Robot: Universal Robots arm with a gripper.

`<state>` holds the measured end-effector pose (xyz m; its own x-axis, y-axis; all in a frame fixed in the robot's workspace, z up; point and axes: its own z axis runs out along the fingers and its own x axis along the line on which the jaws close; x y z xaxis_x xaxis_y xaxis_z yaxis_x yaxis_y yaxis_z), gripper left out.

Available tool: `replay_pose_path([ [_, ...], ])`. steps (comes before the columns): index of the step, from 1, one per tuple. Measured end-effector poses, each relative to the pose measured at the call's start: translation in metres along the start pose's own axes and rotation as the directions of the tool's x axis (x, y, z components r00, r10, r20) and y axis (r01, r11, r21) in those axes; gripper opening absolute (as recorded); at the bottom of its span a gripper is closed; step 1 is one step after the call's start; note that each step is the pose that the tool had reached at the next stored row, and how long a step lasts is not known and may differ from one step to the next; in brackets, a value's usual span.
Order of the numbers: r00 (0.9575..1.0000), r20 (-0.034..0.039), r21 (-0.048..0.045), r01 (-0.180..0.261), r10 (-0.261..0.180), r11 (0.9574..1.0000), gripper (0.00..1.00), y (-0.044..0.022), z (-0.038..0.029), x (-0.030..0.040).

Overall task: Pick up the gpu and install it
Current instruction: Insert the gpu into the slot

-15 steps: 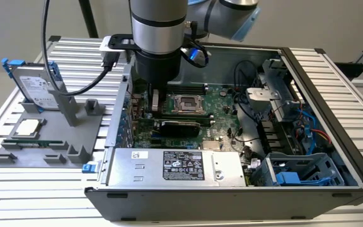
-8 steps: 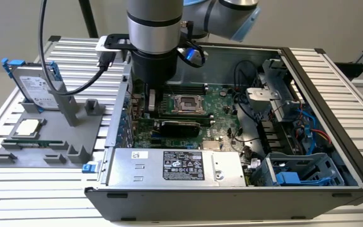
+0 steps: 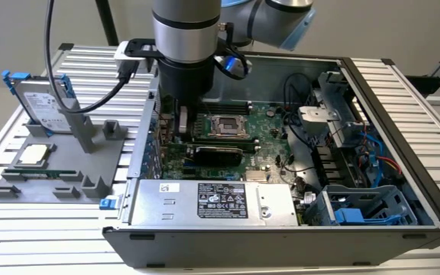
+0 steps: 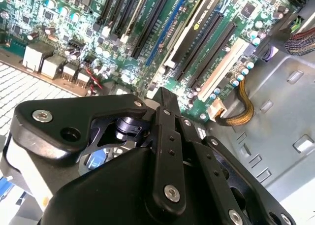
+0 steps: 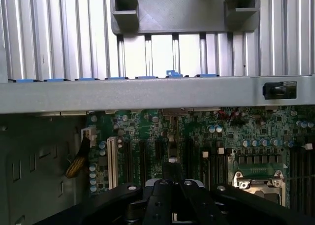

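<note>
Starting at my fingers [image 4: 164, 101]: they are pressed together into one tip and pinch nothing; in the second wrist view they hang over the motherboard [image 4: 147, 33], inside the open computer case [image 3: 403, 114]; I cannot tell whether the tip touches the board.

Status of the gpu [image 3: 218, 152]: it is not in my grasp; in the exterior view it stands on edge across the motherboard, just beside the processor socket [image 3: 226, 125] and between that socket and the power supply [image 3: 220, 201]; in the second wrist view its long edge runs parallel to the black expansion slots, apart from my fingertip.

Judgement of progress: pick-up is done and the card appears placed in a slot; whether it is fully seated cannot be confirmed, since its lower edge is hidden.

Appearance of the gpu: thin, flat, rectangular; a black cooler face shows in the exterior view.

Outside the case, on the table [image 3: 44, 235] at the exterior view's left, a grey fixture [image 3: 67, 166] carries a hard drive [image 3: 43, 106] with blue rails.
</note>
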<state>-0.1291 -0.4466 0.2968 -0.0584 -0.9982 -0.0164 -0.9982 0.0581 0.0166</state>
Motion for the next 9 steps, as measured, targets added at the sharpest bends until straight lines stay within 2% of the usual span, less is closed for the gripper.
replay_pose_path([
  [9, 1.0000, 0.0000, 0.0011, 0.000, 0.000, 1.0000, 0.00, 0.0051, -0.0035, 0.0002],
])
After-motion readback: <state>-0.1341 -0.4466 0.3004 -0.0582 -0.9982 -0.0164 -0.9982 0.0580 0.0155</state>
